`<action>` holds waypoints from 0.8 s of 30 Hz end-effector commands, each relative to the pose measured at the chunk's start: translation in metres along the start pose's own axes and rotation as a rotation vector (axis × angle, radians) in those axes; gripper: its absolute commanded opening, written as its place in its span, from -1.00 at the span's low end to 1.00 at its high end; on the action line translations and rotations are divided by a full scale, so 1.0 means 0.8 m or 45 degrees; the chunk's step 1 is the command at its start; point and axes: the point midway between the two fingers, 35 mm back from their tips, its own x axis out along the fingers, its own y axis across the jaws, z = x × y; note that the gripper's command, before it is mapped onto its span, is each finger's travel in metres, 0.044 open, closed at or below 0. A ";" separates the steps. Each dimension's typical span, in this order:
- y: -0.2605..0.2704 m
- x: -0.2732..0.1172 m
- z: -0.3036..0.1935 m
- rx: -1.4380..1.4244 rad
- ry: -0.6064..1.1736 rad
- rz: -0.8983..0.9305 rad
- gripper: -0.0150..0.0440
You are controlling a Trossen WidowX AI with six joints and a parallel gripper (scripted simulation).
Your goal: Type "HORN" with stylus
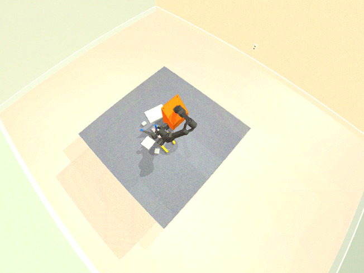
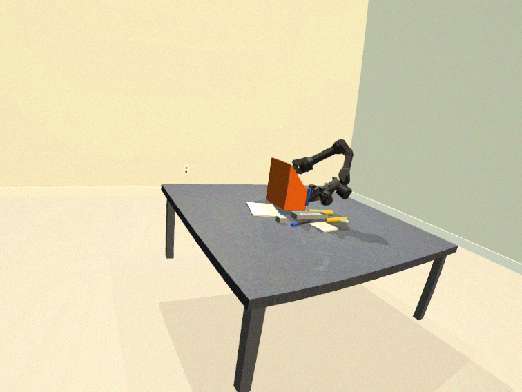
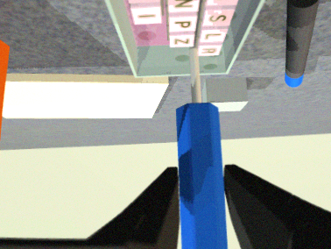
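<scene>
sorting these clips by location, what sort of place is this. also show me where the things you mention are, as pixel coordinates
Probably a bare room set up as a robot test space: a lone dark table (image 1: 205, 159) (image 2: 304, 261), plain walls and a single wall outlet (image 1: 255, 46) (image 2: 186, 169).

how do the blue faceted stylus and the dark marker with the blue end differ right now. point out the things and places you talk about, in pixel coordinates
The blue faceted stylus (image 2: 308, 197) (image 3: 200, 175) is clamped upright in the gripper (image 3: 200, 175); the dark marker with the blue end (image 2: 301, 223) (image 3: 301, 41) lies on the table.
The stylus has a blue body and thin pale tip, while the marker is mostly dark.
Both show blue and are long and slim.
</scene>
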 end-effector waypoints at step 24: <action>0.004 0.007 0.012 0.005 -0.003 0.006 -0.22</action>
